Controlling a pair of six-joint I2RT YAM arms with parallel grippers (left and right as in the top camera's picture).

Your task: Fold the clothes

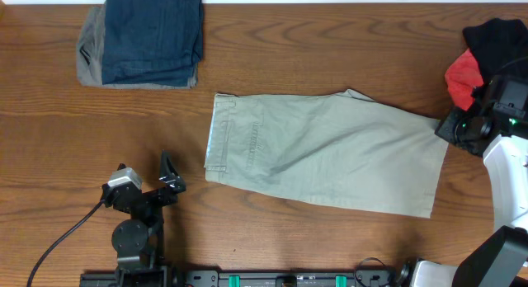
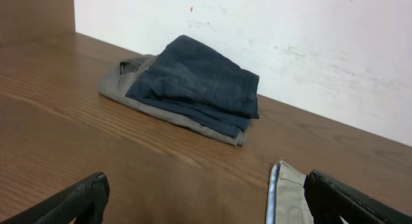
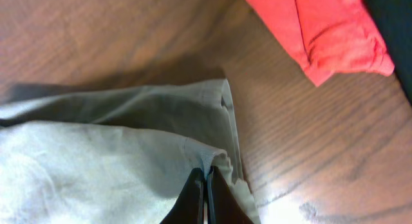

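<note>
While right claw (image 3: 205, 180) pinches trousers (image 1: 322, 151) | red garment (image 3: 322, 31) near | jeans (image 1: 153, 31) apart

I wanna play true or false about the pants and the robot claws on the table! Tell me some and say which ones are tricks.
1. The right gripper is pinching the leg end of the khaki trousers. True.
2. The left gripper is squeezed shut. False: its fingers are wide open and hold nothing.
3. The blue jeans sit on top of a grey garment. True.
4. The red garment lies on the khaki trousers. False: it lies on the table beside them, not touching them, next to a black garment.
</note>
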